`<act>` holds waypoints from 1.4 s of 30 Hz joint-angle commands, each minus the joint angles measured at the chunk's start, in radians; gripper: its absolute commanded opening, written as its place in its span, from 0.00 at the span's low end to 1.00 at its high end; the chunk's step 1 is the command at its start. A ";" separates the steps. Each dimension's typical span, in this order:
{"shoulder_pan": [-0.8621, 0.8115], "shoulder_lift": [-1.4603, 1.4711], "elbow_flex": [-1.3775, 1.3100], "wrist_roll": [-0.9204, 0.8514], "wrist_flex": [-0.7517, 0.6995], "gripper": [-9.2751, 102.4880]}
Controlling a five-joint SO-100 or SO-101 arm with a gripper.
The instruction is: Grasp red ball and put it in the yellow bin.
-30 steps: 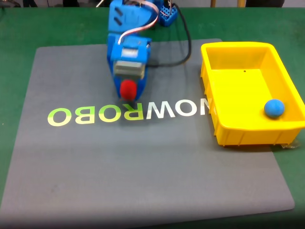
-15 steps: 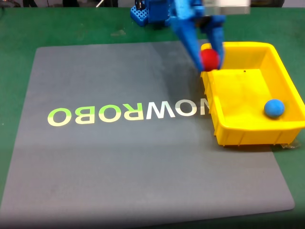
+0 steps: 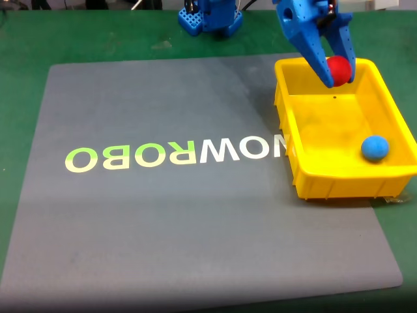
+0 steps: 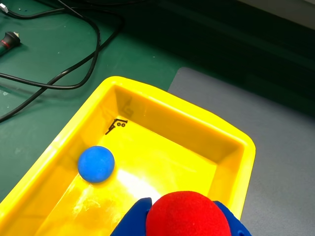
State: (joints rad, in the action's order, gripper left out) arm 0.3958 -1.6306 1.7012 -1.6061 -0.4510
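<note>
My blue gripper (image 3: 335,72) is shut on the red ball (image 3: 339,69) and holds it in the air over the far end of the yellow bin (image 3: 326,186). In the wrist view the red ball (image 4: 188,215) sits between the blue fingers (image 4: 132,221) at the bottom edge, above the yellow bin (image 4: 187,110). A blue ball (image 3: 374,148) lies on the bin's floor near its right wall; the wrist view has this blue ball (image 4: 96,163) at the left of the bin's floor.
The bin stands at the right edge of a grey mat (image 3: 195,222) printed with pale letters, on a green table. A blue arm base (image 3: 212,16) stands at the back. Black cables (image 4: 64,64) lie on the green surface beyond the bin.
My gripper has carried the red ball from the mat's middle, up and to the right, past the bin's left rim to above the bin's far end. The blue ball has not moved.
</note>
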 commanded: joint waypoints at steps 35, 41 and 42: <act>-0.333 -1.243 0.942 -0.109 -0.307 0.08; -0.362 -1.601 1.195 -0.101 -0.589 0.08; -0.373 -1.640 1.224 -0.103 -0.634 0.08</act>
State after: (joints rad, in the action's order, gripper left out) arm 0.0522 -3.1385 2.8747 -1.7073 -0.9833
